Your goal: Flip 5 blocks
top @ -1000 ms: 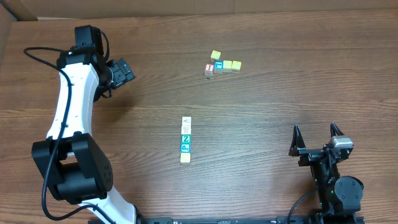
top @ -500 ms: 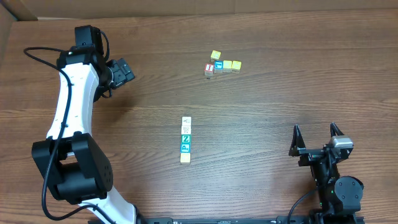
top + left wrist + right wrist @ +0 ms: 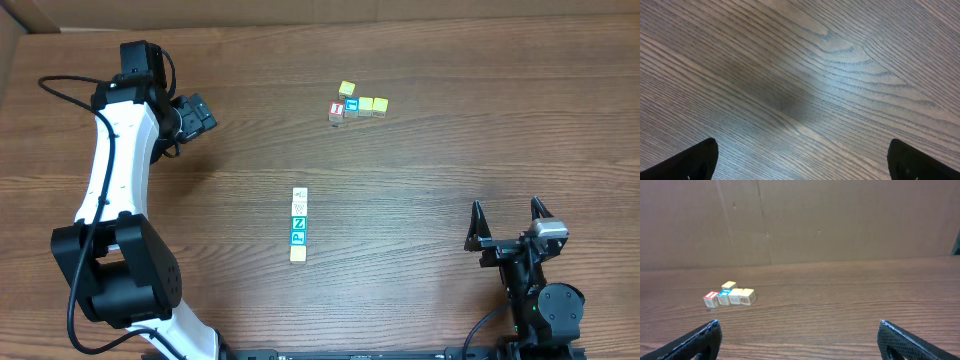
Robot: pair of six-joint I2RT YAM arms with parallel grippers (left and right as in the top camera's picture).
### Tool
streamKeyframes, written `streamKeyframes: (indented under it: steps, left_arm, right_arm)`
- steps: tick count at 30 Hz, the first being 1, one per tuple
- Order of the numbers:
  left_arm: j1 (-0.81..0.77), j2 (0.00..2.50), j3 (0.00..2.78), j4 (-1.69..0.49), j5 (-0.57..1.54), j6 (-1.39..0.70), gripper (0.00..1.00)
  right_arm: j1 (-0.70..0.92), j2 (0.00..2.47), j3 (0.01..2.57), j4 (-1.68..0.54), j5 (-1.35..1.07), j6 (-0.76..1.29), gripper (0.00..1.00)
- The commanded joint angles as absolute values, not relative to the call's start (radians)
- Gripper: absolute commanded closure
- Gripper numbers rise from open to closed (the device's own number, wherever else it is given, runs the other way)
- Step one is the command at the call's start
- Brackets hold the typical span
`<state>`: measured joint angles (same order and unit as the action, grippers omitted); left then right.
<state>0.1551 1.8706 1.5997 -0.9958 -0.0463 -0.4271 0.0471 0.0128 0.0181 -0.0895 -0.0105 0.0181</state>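
Observation:
The blocks (image 3: 299, 224) lie in a short column at the middle of the table: two whitish ones at the far end, then a green one with a white Z (image 3: 298, 222), a teal one (image 3: 298, 238) and a pale yellow one (image 3: 298, 254) nearest. My left gripper (image 3: 195, 115) hovers open over bare wood at the far left, well away from them. Only wood grain shows between the left gripper's (image 3: 802, 160) fingertips. My right gripper (image 3: 508, 220) stands open at the near right, with nothing between the right gripper's (image 3: 800, 335) tips. Neither wrist view shows the column.
A second cluster of cubes (image 3: 357, 103) sits at the far centre-right, with a red-faced cube (image 3: 337, 110) and a blue-faced cube (image 3: 351, 104) among yellow ones. That cluster (image 3: 730, 296) appears far left in the right wrist view. A cardboard wall (image 3: 800, 220) backs the table.

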Motion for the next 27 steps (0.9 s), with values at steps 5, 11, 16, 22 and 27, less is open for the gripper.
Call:
streamKeyframes:
  steps: [5, 11, 16, 22, 27]
  left_arm:
    - [0.157, 1.884, 1.605, -0.994, -0.059, -0.427, 0.00]
    - [0.157, 1.885, 1.605, -0.994, -0.059, -0.427, 0.00]
    - [0.157, 1.885, 1.605, -0.994, -0.059, -0.427, 0.00]
    - [0.156, 1.884, 1.605, -0.994, -0.059, -0.427, 0.00]
    - [0.156, 1.876, 1.605, -0.994, -0.059, -0.427, 0.00]
  right_arm:
    - [0.044, 0.003, 0.008, -0.084, -0.004, 0.010, 0.00]
    - [0.044, 0.003, 0.008, -0.084, -0.004, 0.010, 0.00]
    - [0.044, 0.003, 0.008, -0.084, -0.004, 0.010, 0.00]
    - [0.044, 0.003, 0.008, -0.084, -0.004, 0.010, 0.00]
    - [0.044, 0.003, 0.008, -0.084, -0.004, 0.010, 0.00]
